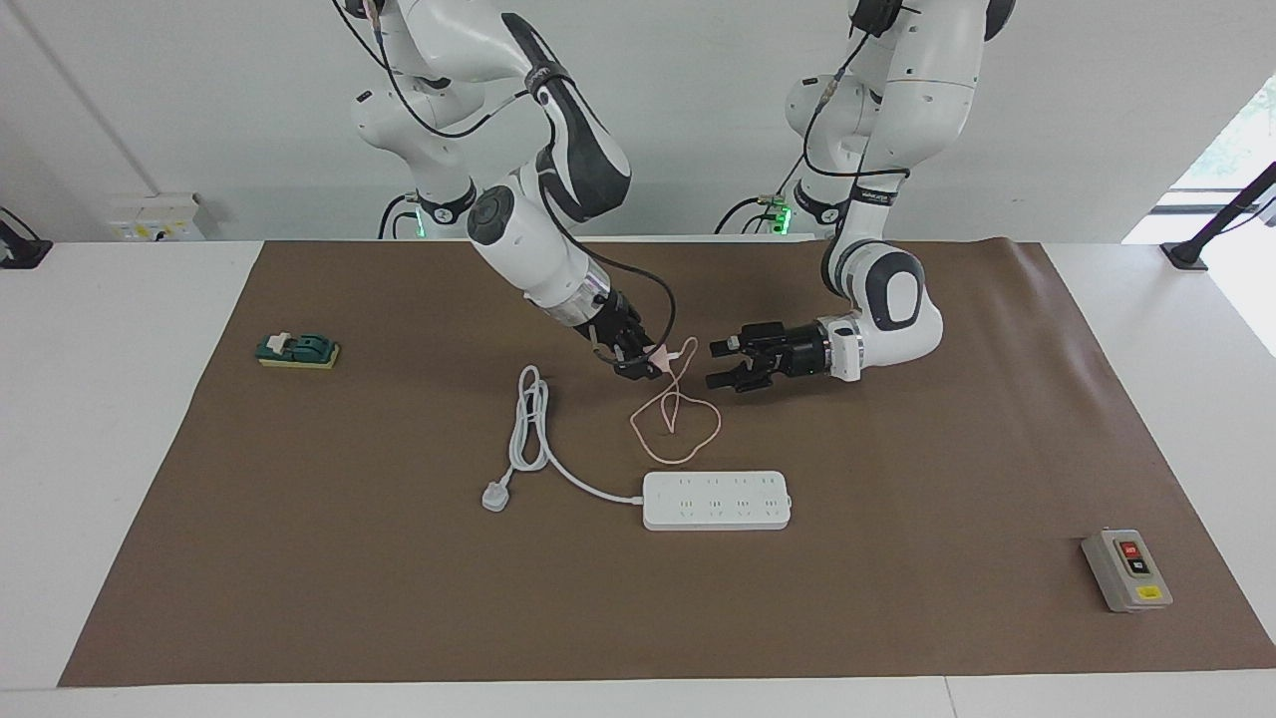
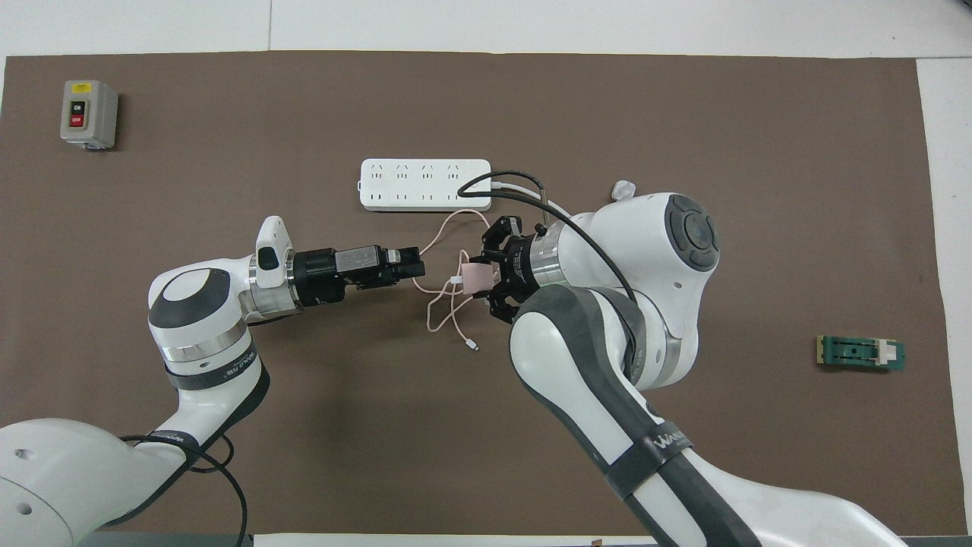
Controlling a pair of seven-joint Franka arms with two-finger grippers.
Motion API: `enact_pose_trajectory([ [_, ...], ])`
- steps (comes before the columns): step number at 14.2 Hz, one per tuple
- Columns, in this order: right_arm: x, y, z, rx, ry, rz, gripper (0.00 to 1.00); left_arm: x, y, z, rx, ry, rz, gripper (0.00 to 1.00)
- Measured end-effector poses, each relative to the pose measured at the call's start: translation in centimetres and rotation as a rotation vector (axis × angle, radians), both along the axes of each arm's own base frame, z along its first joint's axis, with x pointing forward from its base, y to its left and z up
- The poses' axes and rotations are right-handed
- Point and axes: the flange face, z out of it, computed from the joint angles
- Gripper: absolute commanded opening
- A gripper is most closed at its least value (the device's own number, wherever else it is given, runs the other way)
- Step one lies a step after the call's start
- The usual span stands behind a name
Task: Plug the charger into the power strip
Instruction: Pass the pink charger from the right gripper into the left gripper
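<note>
I see my right gripper (image 1: 646,361) clamping the charger (image 1: 660,353) mid-frame, above the power strip (image 1: 717,500); my left gripper (image 1: 720,365) waits beside it, jaws spread.

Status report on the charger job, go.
Right gripper shut on charger, over the mat. Left gripper jaws open, empty, level with it. Power strip not yet plugged; pink cable loops between.

Both arms are glossy white with rounded shells, dark grey joint caps and black bands carrying small white lettering. Each wrist ends in a silver metal ring and a black end effector, the left end effector (image 1: 726,363) and the right end effector (image 1: 638,361). Thin black cables loop along the links, and green lights glow at both bases.
</note>
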Motion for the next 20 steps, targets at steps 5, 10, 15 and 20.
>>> enact_pose_trajectory([
  [5, 1.6, 3.6, 0.1, 0.006, 0.012, -0.004, 0.00, -0.2, -0.8, 0.1, -0.008, -0.003, -0.002, 1.00],
  [10, 2.9, 4.8, -0.4, 0.002, 0.022, -0.009, 0.00, -0.2, -0.8, 0.1, -0.007, -0.008, -0.001, 1.00],
  [15, 3.5, 5.5, -0.6, -0.010, 0.035, -0.021, 0.00, -0.2, -0.8, 0.0, -0.004, -0.019, 0.000, 0.88],
  [20, 3.5, 5.6, -0.5, -0.010, 0.034, -0.018, 0.00, 0.1, -0.1, -0.4, 0.039, -0.032, 0.030, 0.90],
])
